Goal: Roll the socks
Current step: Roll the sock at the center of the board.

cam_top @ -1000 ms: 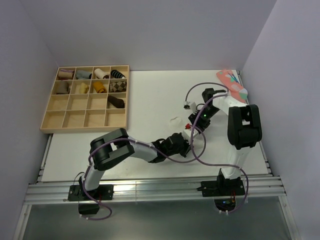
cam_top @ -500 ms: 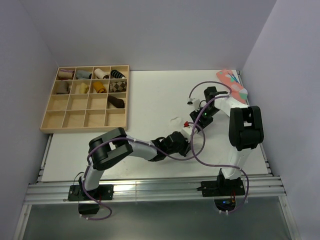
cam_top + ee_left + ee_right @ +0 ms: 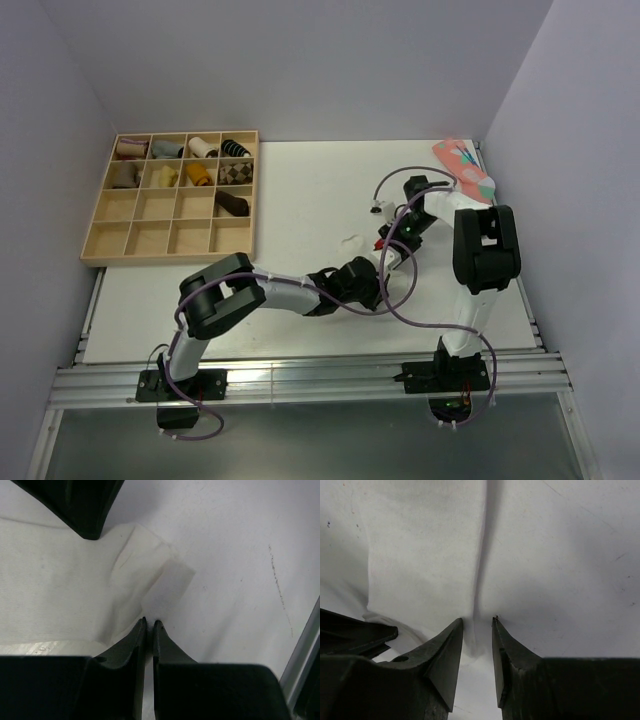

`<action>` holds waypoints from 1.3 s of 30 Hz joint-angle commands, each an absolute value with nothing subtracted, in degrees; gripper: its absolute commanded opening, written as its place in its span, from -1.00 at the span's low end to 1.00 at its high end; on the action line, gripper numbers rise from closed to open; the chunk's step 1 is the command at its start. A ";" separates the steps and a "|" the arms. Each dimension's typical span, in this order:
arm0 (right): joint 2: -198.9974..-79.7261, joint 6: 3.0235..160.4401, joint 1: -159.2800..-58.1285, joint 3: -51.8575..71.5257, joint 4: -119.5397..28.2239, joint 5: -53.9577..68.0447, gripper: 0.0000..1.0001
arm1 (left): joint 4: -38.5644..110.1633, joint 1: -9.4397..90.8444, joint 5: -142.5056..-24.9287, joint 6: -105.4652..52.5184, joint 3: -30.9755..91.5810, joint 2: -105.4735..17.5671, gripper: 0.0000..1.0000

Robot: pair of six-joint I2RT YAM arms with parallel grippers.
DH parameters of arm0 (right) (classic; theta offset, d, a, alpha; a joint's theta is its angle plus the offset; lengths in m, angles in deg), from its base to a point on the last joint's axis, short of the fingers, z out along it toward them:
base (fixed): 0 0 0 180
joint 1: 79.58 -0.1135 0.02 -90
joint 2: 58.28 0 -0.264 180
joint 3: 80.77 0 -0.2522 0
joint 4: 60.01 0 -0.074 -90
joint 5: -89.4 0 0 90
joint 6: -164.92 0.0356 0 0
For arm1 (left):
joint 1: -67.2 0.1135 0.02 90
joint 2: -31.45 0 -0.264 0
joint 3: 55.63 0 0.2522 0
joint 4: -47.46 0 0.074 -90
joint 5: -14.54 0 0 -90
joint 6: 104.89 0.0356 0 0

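Okay, top view first: the wooden tray point(image 3: 100, 225) sits at the far left of the worktop point(image 3: 300, 190). Sock rolls point(image 3: 205, 148) fill every compartment of its two back rows, and one dark roll lies in the third row's right-hand compartment. A pink sock point(image 3: 463, 168) lies in the far right corner. The socks point(image 3: 350, 240), white on white, lie mid-worktop, with the left gripper point(image 3: 368, 268) and right gripper point(image 3: 383, 245) both down beside them.

Over to the left wrist: the gripper point(image 3: 149, 622) is pinched to a sliver on the edge of the socks point(image 3: 65, 590), which lie flat.

Right wrist now: the gripper point(image 3: 478, 622) stands partly apart, astride the long side edge of the socks point(image 3: 420, 545).
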State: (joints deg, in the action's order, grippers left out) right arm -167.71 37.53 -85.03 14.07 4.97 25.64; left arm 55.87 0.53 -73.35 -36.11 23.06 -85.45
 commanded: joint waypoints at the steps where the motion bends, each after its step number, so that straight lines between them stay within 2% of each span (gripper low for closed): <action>1: -170.08 36.77 -86.43 12.70 4.81 25.68 -0.26 | 48.29 0.84 -77.73 -38.10 24.31 -88.16 -0.99; 4: -170.60 37.21 -86.78 12.26 4.28 25.59 -0.38 | 47.06 1.28 -80.62 -38.80 24.84 -88.25 -1.00; 9: -170.70 38.00 -87.22 12.08 2.88 25.42 -0.38 | 42.84 2.60 -85.20 -40.82 27.13 -88.61 -0.99; 17: -164.72 42.21 -85.65 13.49 -2.83 25.85 0.00 | 39.50 6.20 -90.83 -48.28 27.31 -88.69 -0.99; 27: -154.27 45.74 -80.02 17.44 -7.84 30.24 0.05 | 33.87 8.31 -93.47 -51.54 29.41 -89.31 -0.99; 31: -149.88 41.62 -76.95 19.72 -5.48 34.11 0.03 | 30.97 9.28 -96.46 -52.60 30.64 -90.36 -0.99; 39: -141.61 20.88 -75.71 29.56 0.41 36.85 0.00 | 25.80 12.36 -102.87 -54.71 33.62 -91.33 -0.99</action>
